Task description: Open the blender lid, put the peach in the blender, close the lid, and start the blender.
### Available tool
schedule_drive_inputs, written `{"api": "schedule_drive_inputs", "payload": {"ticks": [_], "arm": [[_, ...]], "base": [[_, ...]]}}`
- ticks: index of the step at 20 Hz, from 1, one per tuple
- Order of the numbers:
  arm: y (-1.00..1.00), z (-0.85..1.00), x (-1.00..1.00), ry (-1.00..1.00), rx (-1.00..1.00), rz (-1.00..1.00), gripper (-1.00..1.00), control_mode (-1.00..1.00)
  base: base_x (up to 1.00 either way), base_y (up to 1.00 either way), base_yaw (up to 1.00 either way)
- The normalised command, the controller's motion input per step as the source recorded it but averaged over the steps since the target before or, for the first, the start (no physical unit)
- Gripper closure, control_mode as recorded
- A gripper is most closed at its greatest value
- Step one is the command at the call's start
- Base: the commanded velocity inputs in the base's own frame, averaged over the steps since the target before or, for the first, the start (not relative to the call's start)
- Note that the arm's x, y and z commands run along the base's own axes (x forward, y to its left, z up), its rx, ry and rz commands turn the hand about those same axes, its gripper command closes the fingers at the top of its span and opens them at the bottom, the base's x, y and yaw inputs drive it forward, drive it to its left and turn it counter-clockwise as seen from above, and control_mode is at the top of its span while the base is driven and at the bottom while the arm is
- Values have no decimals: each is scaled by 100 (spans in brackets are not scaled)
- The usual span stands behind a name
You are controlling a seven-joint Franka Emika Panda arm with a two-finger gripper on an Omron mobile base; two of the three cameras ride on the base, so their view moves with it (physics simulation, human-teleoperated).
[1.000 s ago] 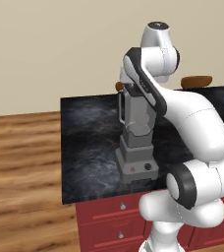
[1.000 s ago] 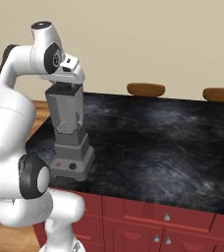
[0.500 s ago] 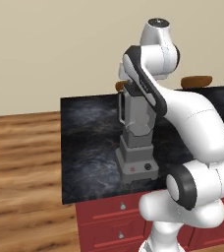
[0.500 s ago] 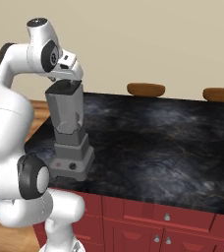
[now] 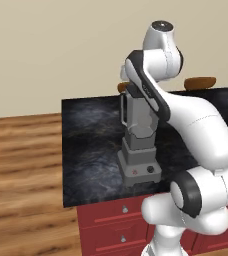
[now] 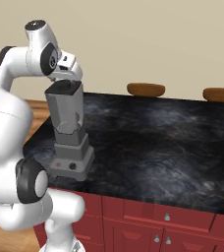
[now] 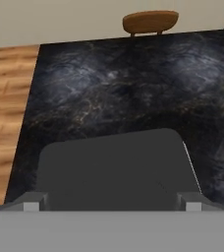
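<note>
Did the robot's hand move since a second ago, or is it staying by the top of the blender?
No. In the right base view the tool stays right above the blender lid, level with the same spot against the blender.

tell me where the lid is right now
The lid sits on top of the blender, near the counter's left front corner in the right base view, directly under the hand.

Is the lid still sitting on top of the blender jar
Yes, the blender lid covers the jar's rim, atop the blender, with the claw right above it.
</note>
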Motion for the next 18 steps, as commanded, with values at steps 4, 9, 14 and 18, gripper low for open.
{"api": "schedule_drive_inputs", "payload": {"ticks": [4,9,14,18], "arm": [[1,-19,0,-6,0,0,-100,-100],[0,-1,0,-11,0,0,-100,-100],[0,27,-4,-18,0,0,-100,-100],[0,36,-12,-15,0,0,-100,-100]], "base": [[0,0,0],[0,0,0],[0,0,0],[0,0,0]]}}
